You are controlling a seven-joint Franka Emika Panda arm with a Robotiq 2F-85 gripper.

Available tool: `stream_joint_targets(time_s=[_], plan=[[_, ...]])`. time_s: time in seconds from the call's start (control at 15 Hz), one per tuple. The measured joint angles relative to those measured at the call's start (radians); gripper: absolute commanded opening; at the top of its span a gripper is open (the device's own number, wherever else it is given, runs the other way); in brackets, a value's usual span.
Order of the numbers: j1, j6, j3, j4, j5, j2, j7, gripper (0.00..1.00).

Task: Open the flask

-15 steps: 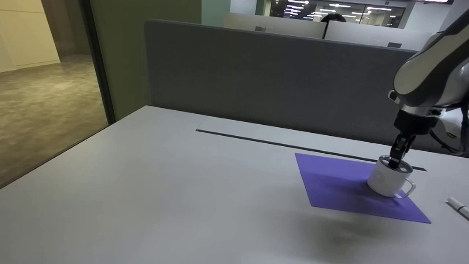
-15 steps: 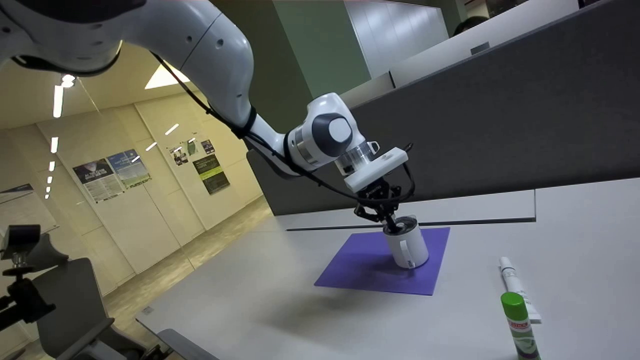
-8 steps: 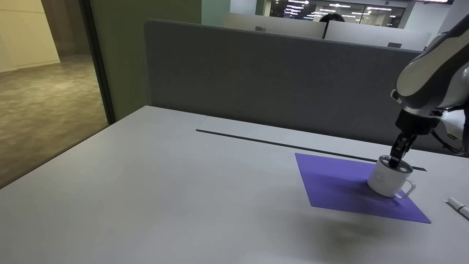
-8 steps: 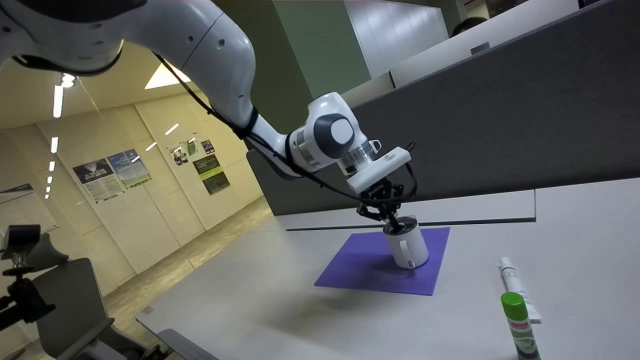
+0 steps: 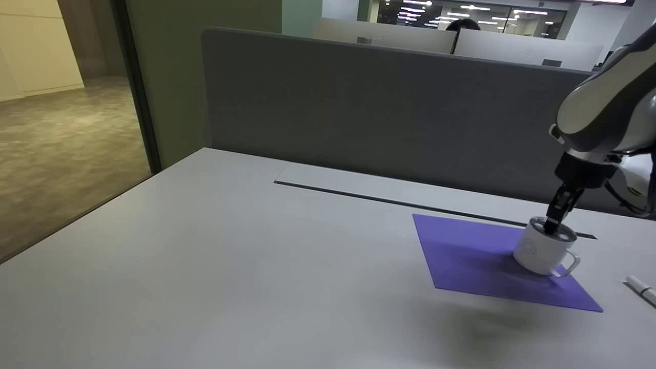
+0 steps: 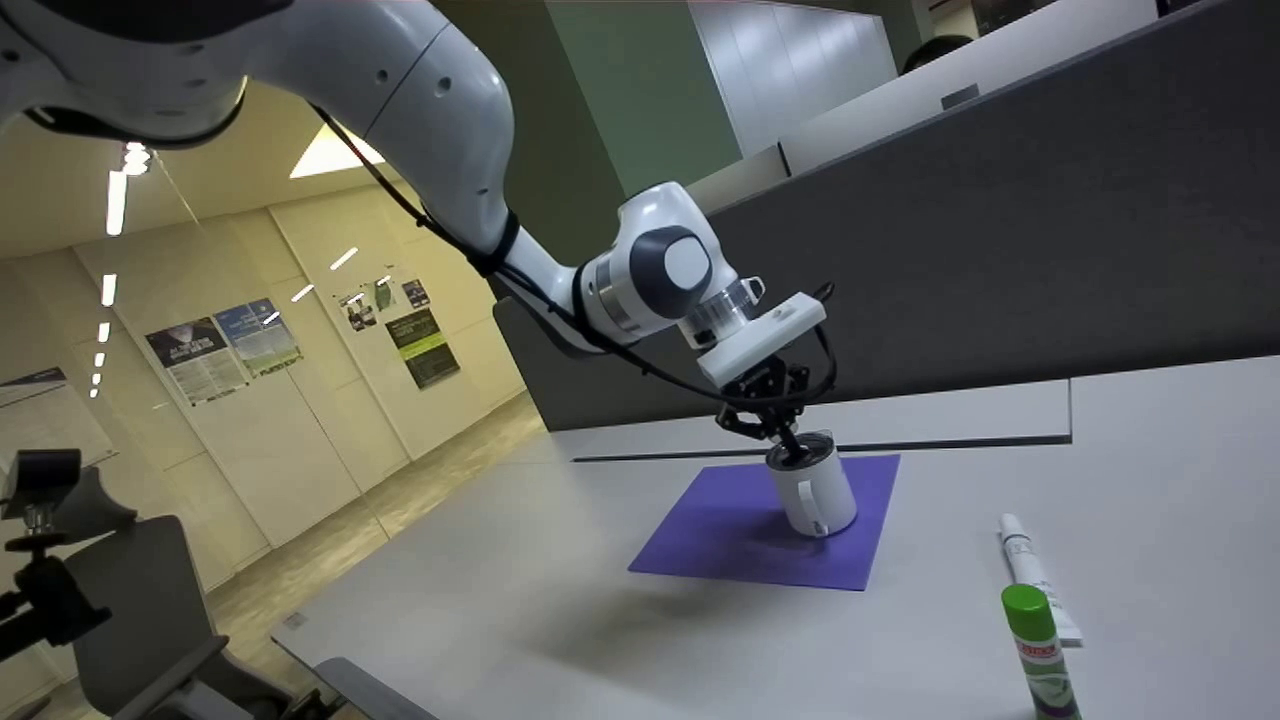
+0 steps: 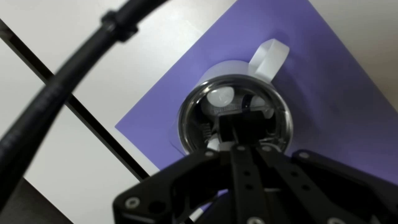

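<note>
Beneath the end effector (image 7: 240, 126), the white flask (image 5: 541, 254) stands upright.

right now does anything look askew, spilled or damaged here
Nothing stands out: the white cylindrical flask is upright on the purple rectangular mat; no spill or damage shows, though the black gripper hides part of the round glossy lid.
</note>
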Motion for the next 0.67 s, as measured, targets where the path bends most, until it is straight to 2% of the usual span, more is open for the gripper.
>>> stream_joint_targets(time_s=[0.2, 0.27, 0.4, 0.67], plan=[[-0.005, -0.006, 0.005, 0.008, 0.005, -0.024, -0.019, 0.00], [-0.008, -0.012, 0.008, 0.009, 0.006, -0.042, -0.025, 0.25], [-0.014, -0.043, 0.015, 0.009, 0.023, -0.086, -0.049, 0.31], [-0.026, -0.120, 0.025, 0.010, 0.076, -0.161, -0.109, 0.59]])
